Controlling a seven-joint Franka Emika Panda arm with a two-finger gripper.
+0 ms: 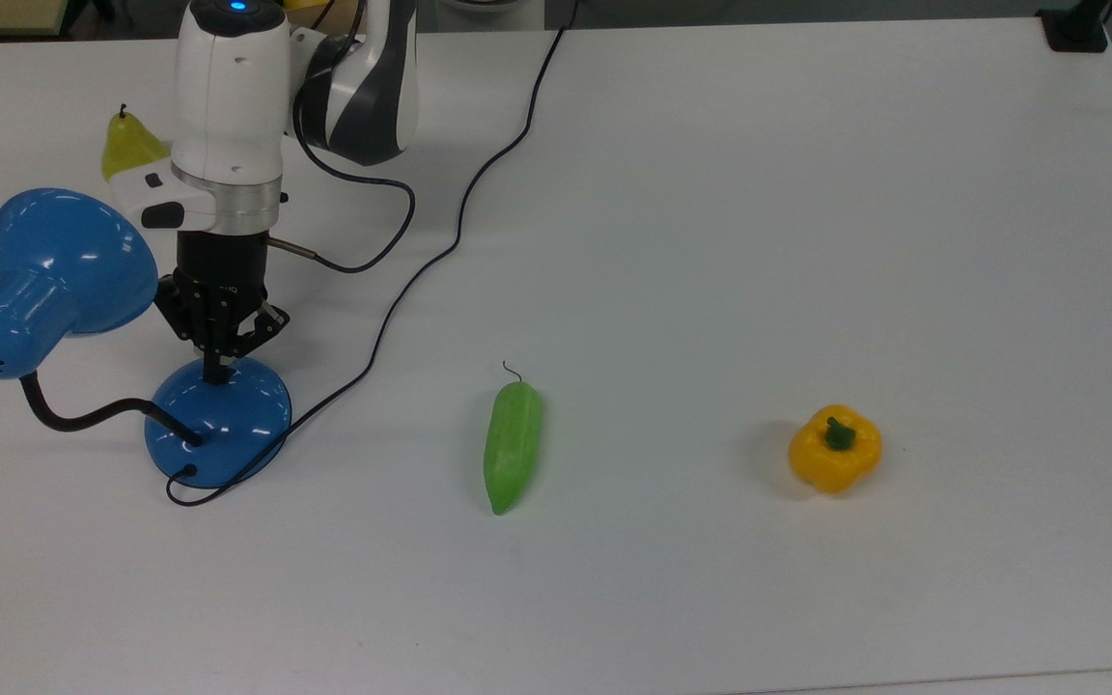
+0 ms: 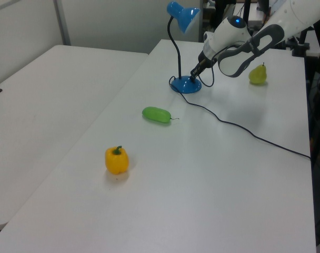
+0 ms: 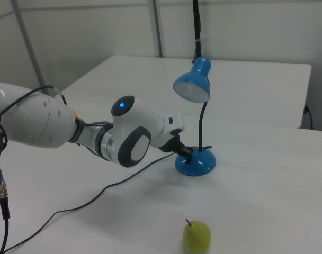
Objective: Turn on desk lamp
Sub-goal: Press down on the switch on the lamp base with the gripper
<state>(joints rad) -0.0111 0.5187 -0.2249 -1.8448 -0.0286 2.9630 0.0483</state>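
Worktop (image 1: 710, 241): white, carrying everything.
Desk lamp (image 1: 218, 417): stands at the top view's left; glossy, slippery metal, likely stable on its domed base; bendy neck, so press the base, not the shade.
Hand (image 1: 218, 372): fingers drawn together, gripping nothing, tip on the base's top.
Bystanders: cucumber (image 1: 512, 445), pepper (image 1: 834, 449), pear (image 1: 129, 145).

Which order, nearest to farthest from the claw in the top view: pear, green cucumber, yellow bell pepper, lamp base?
1. Lamp base: directly under the claw.
2. Pear: behind, toward the top view's upper left.
3. Green cucumber: mid-table, toward the top view's right.
4. Yellow bell pepper: farthest right.
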